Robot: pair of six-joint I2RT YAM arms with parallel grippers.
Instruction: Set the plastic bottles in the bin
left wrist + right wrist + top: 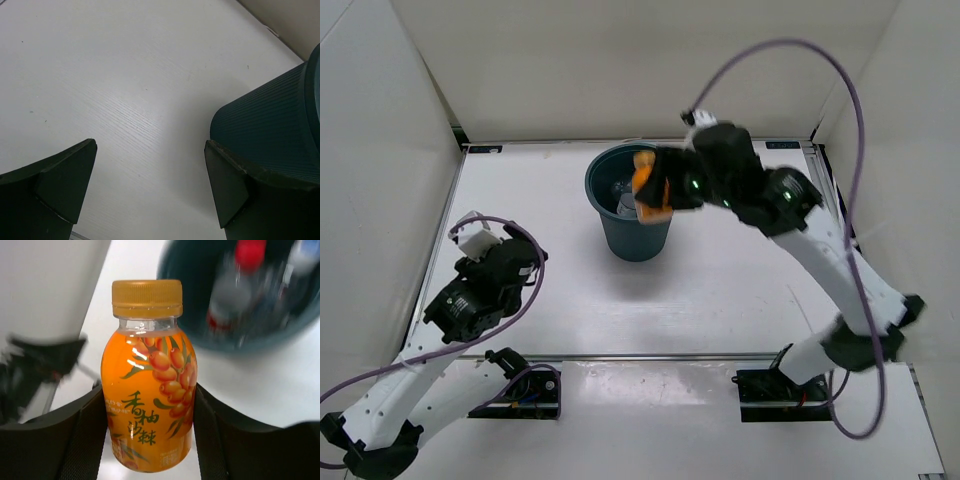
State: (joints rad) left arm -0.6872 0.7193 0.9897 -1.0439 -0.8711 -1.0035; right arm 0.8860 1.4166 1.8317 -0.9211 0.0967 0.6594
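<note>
A white wood-grain table (720, 290) sits inside pale walls (380, 120). At its near left, the left gripper (150, 172) stands wide open over bare tabletop, with nothing between its dark fingers (65, 182). Its wrist camera shows the ribbed outer wall of the bin (270, 125), just beyond one finger. Farther back, the right gripper (148, 432) clamps the orange bottle (148, 375) by its lower sides; the top view places it above the bin's right rim. The right wrist view alone shows the label's berries and, blurred inside the bin, a red-capped clear bottle (240, 285) among other clear shapes too smeared to make out.
</note>
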